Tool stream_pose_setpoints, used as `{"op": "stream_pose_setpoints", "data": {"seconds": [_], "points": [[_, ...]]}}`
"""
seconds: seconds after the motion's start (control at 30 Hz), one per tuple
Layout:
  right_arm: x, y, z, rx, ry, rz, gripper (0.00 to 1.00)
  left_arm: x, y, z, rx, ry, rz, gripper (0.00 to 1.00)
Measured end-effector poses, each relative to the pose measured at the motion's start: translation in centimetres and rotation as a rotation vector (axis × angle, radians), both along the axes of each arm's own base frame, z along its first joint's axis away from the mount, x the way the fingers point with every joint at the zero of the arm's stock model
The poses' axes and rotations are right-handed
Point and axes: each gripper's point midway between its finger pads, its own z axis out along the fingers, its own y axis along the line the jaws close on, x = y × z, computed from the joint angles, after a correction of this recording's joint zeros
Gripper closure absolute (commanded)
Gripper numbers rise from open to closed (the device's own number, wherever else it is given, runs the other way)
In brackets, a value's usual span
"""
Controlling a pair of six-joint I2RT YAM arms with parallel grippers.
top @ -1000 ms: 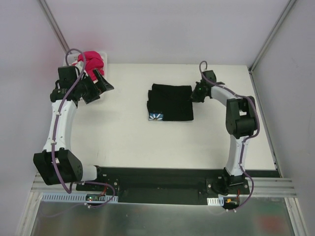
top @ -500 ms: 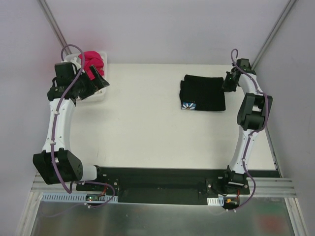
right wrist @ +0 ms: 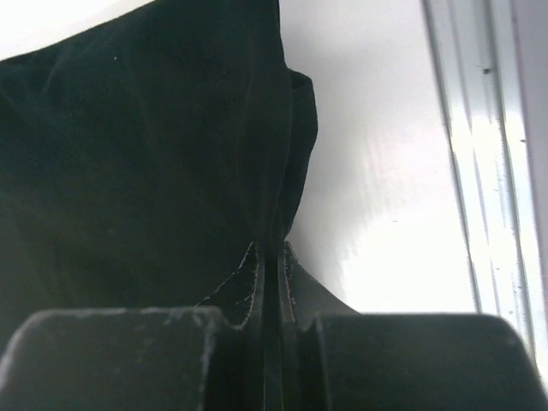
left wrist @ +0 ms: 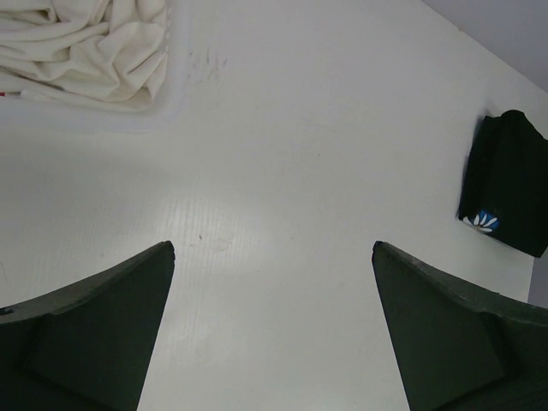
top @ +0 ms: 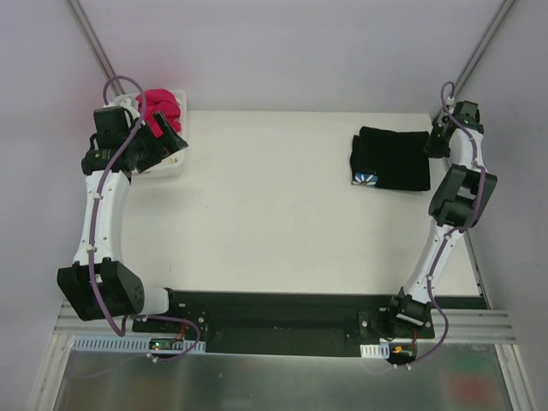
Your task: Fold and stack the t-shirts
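A folded black t-shirt (top: 392, 159) lies at the table's back right, its daisy print (top: 368, 179) at the near left corner. My right gripper (top: 435, 144) is shut on the shirt's right edge; the right wrist view shows black cloth (right wrist: 128, 154) pinched between the closed fingers of that gripper (right wrist: 271, 248). My left gripper (top: 174, 142) hangs open and empty by the basket, its jaws (left wrist: 274, 248) wide apart over bare table. A magenta-pink t-shirt (top: 161, 107) and a cream t-shirt (left wrist: 94, 43) lie bunched in the basket. In the left wrist view the black t-shirt (left wrist: 505, 184) sits far right.
The white plastic basket (top: 164, 168) stands at the back left corner, its rim (left wrist: 167, 103) near my left gripper. A metal frame rail (right wrist: 479, 154) runs just right of the black shirt, at the table's right edge (top: 454, 214).
My right gripper has dragged the folded black t-shirt from the table's middle to the back right corner. My left gripper shifted slightly back toward the basket and stayed open.
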Motion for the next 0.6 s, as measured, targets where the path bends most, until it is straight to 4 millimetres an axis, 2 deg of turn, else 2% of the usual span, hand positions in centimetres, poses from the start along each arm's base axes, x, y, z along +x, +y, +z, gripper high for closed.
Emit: {"op": "stream_pose_setpoints", "data": {"seconds": [0.3, 0.33, 0.37, 0.47, 0.5, 0.6], "points": [[-1.5, -4.3, -0.9, -0.102, 0.043, -0.016, 0.99, 0.1, 0.3, -0.1, 0.005, 0.002, 0.008, 0.01], [-1.6, -4.6, -0.9, -0.118, 0.048, -0.015, 0.95, 0.1, 0.3, -0.1, 0.005, 0.002, 0.007, 0.01], [-1.7, -4.7, -0.9, -0.126, 0.052, -0.014, 0.83, 0.1, 0.3, -0.1, 0.006, 0.002, 0.007, 0.01], [-1.8, -5.0, -0.5, -0.143, 0.059, -0.015, 0.15, 0.5, 0.3, 0.2, 0.008, -0.004, -0.001, 0.01], [-1.8, -5.1, -0.3, -0.15, 0.06, -0.016, 0.04, 0.7, 0.2, 0.4, 0.007, -0.007, -0.006, 0.01], [-1.9, -5.4, 0.7, -0.168, 0.053, -0.018, 0.04, 1.4, -0.1, 1.3, -0.004, -0.027, -0.03, 0.01]]}}
